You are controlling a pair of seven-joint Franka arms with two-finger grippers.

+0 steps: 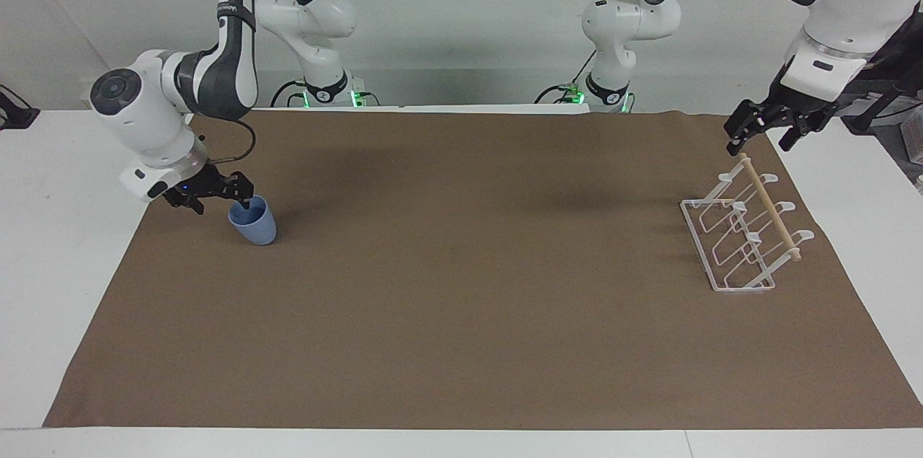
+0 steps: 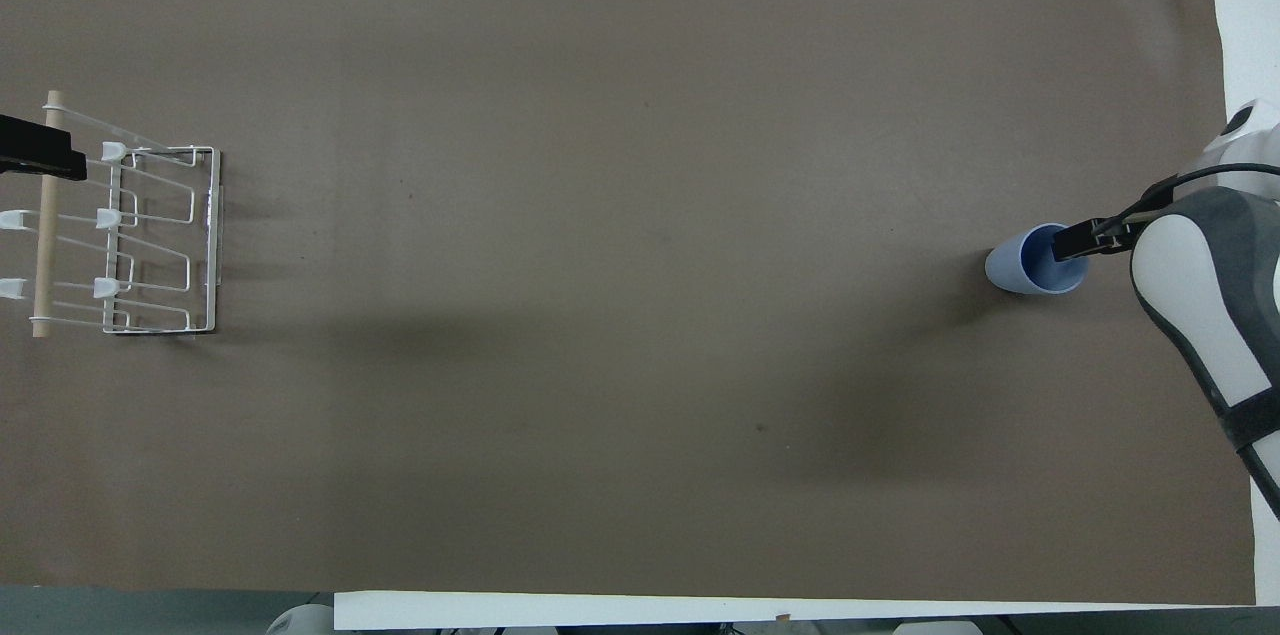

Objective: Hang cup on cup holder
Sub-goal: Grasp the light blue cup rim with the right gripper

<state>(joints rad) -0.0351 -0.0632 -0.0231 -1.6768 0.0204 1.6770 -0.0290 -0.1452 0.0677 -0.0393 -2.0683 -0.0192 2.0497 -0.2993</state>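
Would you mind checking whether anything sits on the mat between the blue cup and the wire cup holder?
Nothing visible does. The cup stands upright toward the right arm's end, the cup holder toward the left arm's end, with only bare brown mat between them. The open right gripper is at the cup's rim.
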